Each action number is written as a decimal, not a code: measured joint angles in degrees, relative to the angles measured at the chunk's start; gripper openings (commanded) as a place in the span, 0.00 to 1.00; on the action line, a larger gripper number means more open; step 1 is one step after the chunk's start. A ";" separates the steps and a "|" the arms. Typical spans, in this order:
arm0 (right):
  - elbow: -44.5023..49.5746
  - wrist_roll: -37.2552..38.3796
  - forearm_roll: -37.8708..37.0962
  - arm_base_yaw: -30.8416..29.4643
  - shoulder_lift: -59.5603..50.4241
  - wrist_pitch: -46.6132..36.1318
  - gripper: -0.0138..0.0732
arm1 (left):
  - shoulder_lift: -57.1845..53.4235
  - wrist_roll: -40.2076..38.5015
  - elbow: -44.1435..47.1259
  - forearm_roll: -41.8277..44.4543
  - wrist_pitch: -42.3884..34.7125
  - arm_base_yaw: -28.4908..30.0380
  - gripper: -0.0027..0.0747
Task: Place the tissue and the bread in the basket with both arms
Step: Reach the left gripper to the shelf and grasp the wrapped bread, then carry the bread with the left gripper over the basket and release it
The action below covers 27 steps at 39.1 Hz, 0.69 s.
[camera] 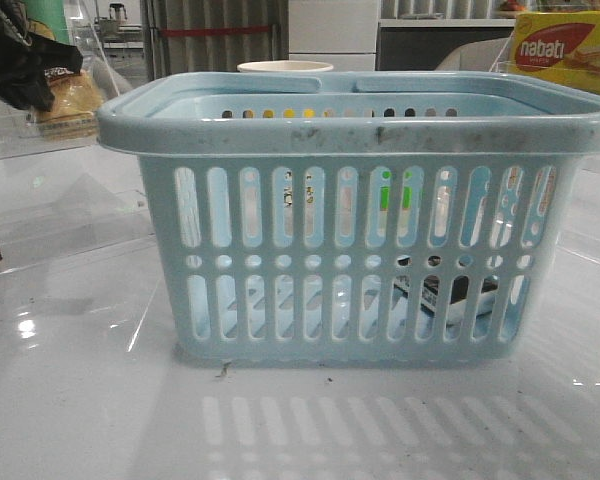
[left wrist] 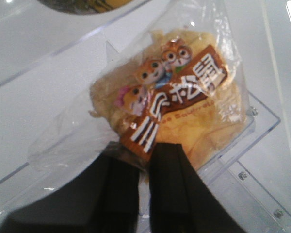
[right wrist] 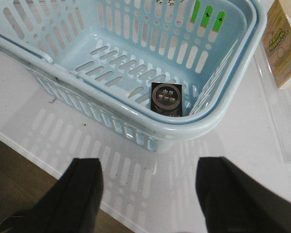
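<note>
The light-blue slotted basket (camera: 360,125) stands mid-table and also shows in the right wrist view (right wrist: 184,128). The tissue (right wrist: 167,98), a small dark flat pack, lies on the basket floor near one corner; the front view shows it through the slots (camera: 450,295). The bread (left wrist: 203,121), tan in a clear wrapper with a brown label, hangs from my left gripper (left wrist: 144,167), which is shut on the wrapper's edge. In the front view this gripper (camera: 20,55) holds the bread (camera: 72,98) high at the far left, left of the basket's rim. My right gripper (right wrist: 150,189) is open and empty above the table outside the basket's corner.
A clear acrylic stand (left wrist: 252,145) lies under the held bread. A yellow-red nabati box (camera: 565,50) stands at the back right and shows beside the basket in the right wrist view (right wrist: 281,46). A white cup rim (camera: 285,67) shows behind the basket. The table's edge (right wrist: 19,145) runs near my right gripper.
</note>
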 measured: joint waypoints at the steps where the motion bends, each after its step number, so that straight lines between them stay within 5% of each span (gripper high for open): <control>1: 0.00 0.00 0.00 0.00 0.00 0.00 0.76 | 0.00 0.00 0.00 0.00 0.00 0.00 0.17; 27: 0.00 0.00 0.00 0.00 0.00 0.09 0.76 | -10.04 0.00 0.00 0.00 7.90 0.00 0.15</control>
